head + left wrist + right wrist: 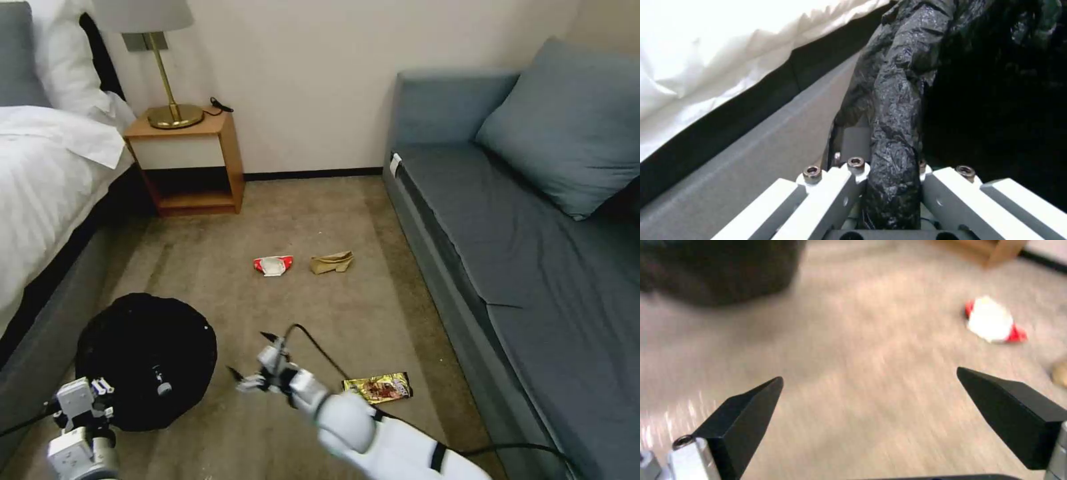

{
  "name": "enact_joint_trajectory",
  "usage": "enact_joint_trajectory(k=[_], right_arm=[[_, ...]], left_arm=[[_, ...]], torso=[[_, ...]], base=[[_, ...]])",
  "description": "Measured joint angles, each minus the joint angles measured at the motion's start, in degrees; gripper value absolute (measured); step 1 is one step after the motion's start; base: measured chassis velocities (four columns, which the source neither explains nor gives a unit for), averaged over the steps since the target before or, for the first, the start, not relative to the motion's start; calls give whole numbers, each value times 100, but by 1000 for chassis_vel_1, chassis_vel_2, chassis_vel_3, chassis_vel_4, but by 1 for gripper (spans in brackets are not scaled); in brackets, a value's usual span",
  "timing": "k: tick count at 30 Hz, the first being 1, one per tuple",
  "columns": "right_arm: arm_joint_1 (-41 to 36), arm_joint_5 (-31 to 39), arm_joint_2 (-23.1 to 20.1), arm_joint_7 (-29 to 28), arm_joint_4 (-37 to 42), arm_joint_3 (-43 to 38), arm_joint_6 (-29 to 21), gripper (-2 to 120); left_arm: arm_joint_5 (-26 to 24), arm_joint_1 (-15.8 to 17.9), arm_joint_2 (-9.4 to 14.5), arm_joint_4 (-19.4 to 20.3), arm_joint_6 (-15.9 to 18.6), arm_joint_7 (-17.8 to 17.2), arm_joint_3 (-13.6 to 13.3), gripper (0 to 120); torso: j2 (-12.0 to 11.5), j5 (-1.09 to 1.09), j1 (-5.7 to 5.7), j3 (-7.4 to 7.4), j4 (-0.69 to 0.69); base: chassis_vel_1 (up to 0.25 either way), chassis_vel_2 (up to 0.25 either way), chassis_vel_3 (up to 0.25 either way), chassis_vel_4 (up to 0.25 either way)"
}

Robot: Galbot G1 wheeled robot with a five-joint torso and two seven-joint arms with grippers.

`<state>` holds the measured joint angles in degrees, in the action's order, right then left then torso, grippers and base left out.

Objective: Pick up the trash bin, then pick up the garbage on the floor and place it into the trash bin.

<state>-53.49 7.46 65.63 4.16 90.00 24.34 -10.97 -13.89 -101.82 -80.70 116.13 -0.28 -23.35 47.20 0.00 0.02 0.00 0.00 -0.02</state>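
Black-lined trash bin [147,357] by bed, red-and-white wrapper [273,265], tan bag [331,263], foil wrapper [377,387] on carpet

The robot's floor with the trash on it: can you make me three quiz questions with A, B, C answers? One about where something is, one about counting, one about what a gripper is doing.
1. Where is the yellow-brown foil snack wrapper?
A. on the grey sofa
B. on the beige carpet, near the right arm
C. on the wooden nightstand

2. How many pieces of trash lie on the carpet?
A. one
B. three
C. six

3. What is the right gripper doing?
A. open, holding nothing
B. squeezing a bottle
C. holding a lamp

Answers: 1 B, it lies on carpet. 2 B, snack wrapper, red-and-white wrapper, tan crumpled paper bag. 3 A, fingers spread over bare carpet.
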Motion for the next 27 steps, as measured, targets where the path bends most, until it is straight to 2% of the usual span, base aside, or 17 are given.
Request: enact_joint_trajectory(k=[3, 4, 8, 18, 27], right_arm=[[-73, -366, -247, 915, -64, -419, -349, 100], [-73, -366, -247, 915, -64, -419, -349, 100], [-101, -858, -297, 1808, -404, -809, -445, 100], [-62, -1331, -368, 2267, -954, -1077, -418, 100], [9, -1422, -523, 2556, -1429, -1288, -189, 100]], left_arm=[[133, -39, -65, -5, -112, 0, -21, 3], [133, -39, -65, -5, -112, 0, -21, 3], [197, -76, -119, -4, -169, 0, -33, 3], [198, -67, -135, -15, -191, 0, -18, 3], [197, -67, -85, -62, -224, -2, -7, 3]], torso=[[0, 1, 0, 0, 1], [0, 1, 0, 0, 1], [0, 1, 0, 0, 2], [0, -1, 0, 0, 1], [0, -1, 0, 0, 1]], base=[[0, 0, 0, 0], [0, 0, 0, 0], [0, 0, 0, 0], [0, 0, 0, 0], [0, 0, 0, 0]])
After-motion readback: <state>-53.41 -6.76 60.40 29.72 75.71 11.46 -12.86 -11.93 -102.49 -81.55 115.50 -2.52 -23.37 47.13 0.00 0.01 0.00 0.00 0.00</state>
